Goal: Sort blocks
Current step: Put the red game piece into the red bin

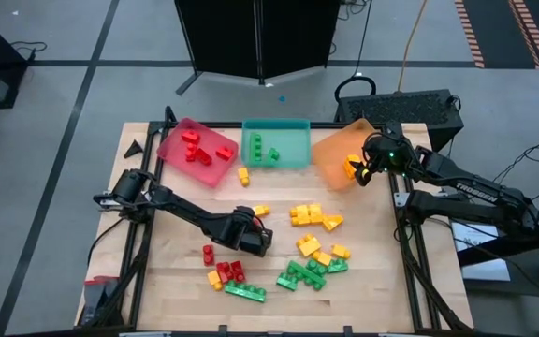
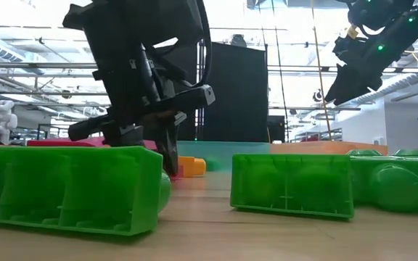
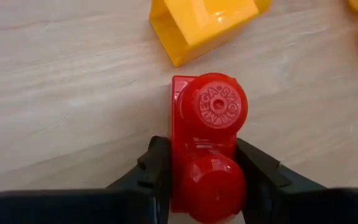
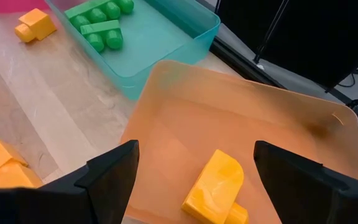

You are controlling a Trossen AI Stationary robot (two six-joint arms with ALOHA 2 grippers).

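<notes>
Pale wooden boards made up the worktop (image 1: 157, 281), with three trays lined along its far edge. A red block (image 3: 207, 149), two studs long, lay near the middle of the worktop, its long axis running straight out from the left tool (image 3: 205, 180) between the fingers. That tool was narrowed onto the near stud, fingers (image 3: 157, 174) pressing the block's two long sides, so the grip looked set and the red tray (image 1: 195, 148) lay away toward the far left. A yellow block (image 3: 197, 25) sat just beyond the red one, apart from it. The left arm was plainly the nearer to the loose red blocks (image 1: 225, 271). The right tool (image 4: 194, 180) hovered wide open over the orange tray (image 4: 291, 137), holding nothing; one yellow block (image 4: 213, 186) lay in the tray below it. The teal tray (image 1: 276, 142) already held green blocks (image 1: 262, 150).
</notes>
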